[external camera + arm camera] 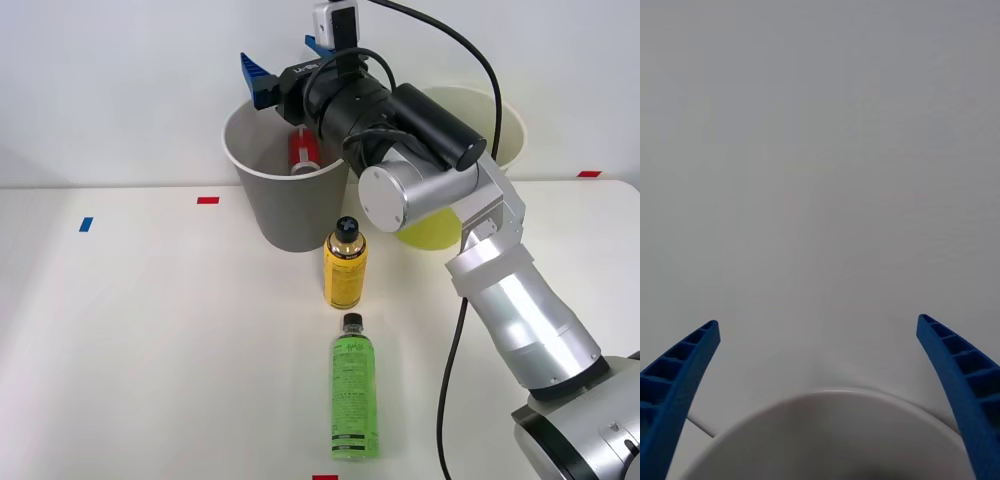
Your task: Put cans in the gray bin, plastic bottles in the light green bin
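Hovering spread-fingered over gray bin [285, 195], right gripper [285, 62]; labels unreadable.

Front view: high above arms, facing forward-down over desk [150, 330], mid-distance. Right wrist view: on right arm, close, looking past spread tool [820, 397] fingers toward wall. Shared: gray bin [285, 215] rim [827, 420]

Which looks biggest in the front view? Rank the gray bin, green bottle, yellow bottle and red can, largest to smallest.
1. Gray bin, the largest by far.
2. Green bottle, though it lies nearer the camera, which may flatter it.
3. Yellow bottle.
4. Red can, partly hidden inside the gray bin, so its rank is less sure.
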### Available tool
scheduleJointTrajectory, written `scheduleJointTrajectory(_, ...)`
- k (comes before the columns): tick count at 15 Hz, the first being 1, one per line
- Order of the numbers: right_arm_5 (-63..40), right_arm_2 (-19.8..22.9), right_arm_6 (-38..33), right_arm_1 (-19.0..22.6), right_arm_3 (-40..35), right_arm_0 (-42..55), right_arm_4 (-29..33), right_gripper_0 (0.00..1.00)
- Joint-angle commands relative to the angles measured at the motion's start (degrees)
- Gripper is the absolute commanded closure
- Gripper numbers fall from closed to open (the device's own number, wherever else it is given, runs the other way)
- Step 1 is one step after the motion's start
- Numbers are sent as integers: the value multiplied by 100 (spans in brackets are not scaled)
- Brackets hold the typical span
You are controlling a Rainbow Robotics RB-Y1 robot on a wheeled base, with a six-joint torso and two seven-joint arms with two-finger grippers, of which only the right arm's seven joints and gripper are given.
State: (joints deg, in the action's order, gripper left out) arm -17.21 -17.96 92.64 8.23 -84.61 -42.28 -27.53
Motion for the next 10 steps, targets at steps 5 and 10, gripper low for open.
scheduleJointTrajectory(5, 464, 12, 211, 214, -1690, 1556, 81, 0)
scheduleJointTrajectory(10, 1589, -50, 421, 512, -2437, 2857, 213, 0)
